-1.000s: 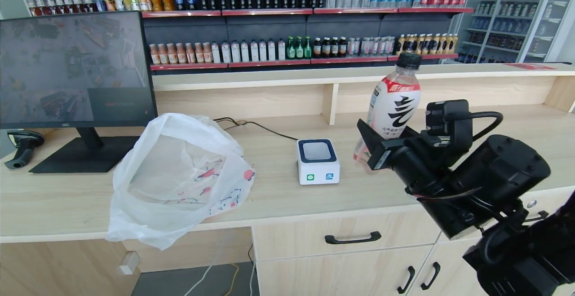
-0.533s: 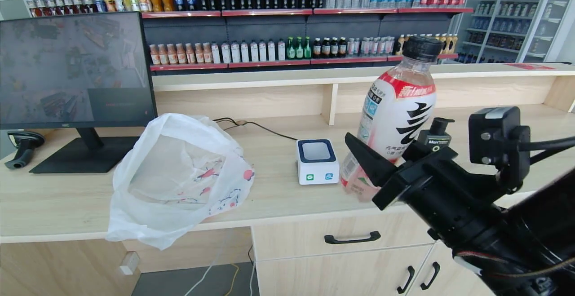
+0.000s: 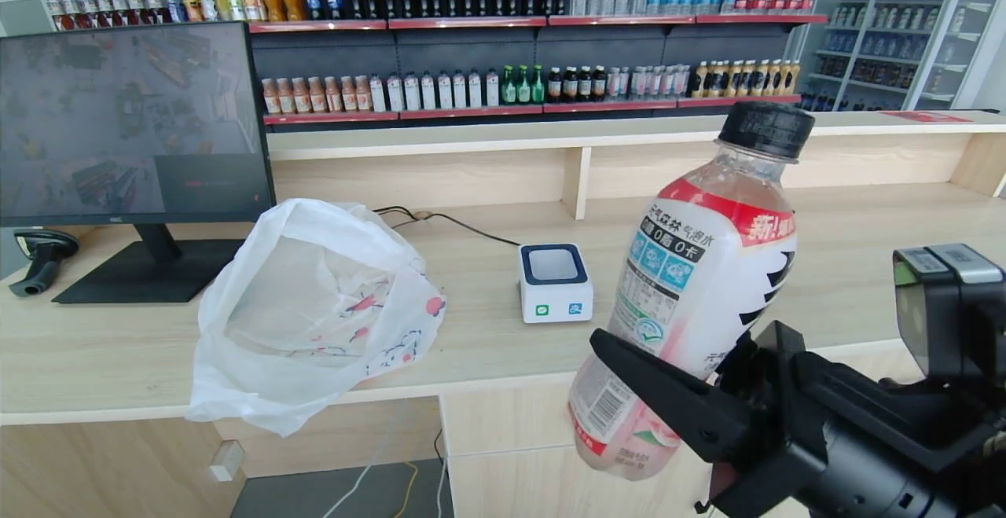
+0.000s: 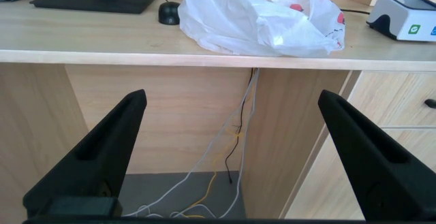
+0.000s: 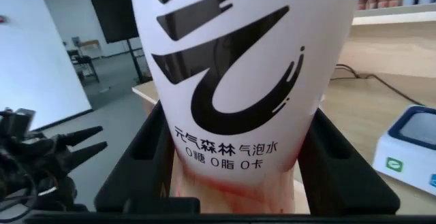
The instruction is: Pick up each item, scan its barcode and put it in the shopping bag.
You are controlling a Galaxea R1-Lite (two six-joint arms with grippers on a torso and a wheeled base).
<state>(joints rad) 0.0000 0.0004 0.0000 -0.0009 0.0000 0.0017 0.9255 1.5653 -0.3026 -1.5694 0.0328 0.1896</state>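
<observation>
1. Head view: a clear plastic bottle [image 3: 692,290] of pale pink drink, with a black cap and a red-and-white label, hangs in the air at the near edge of the pale wooden bench [image 3: 487,337]. The right gripper [image 3: 676,392] has its jaws clenched on the bottle's lower body. The bottle tilts with its cap leaning away. A barcode [image 3: 609,404] low on the label faces this camera, probably turned out ready for scanning.
2. The small white box scanner [image 3: 556,282] with a dark-rimmed window sits on the bench, left of the bottle and apart from it. Its window faces up, so I judge the barcode is not yet presented to it.
3. The thin white plastic shopping bag [image 3: 314,306] lies slumped further left with its mouth gaping toward the robot, handy for dropping items in. The far jaw is hidden behind the bottle.
4. Left wrist view: the left gripper [image 4: 231,96] sits at about bench-top height facing the bench front. Its jaws are spread wide and grasp nothing. The bag and the scanner show at the top of the view on the bench. Loose cables [image 4: 238,149] hang beneath.
5. Right wrist view: the bottle stands between both jaws, which press its sides. Its cap is cut off, and the barcode faces away.
</observation>
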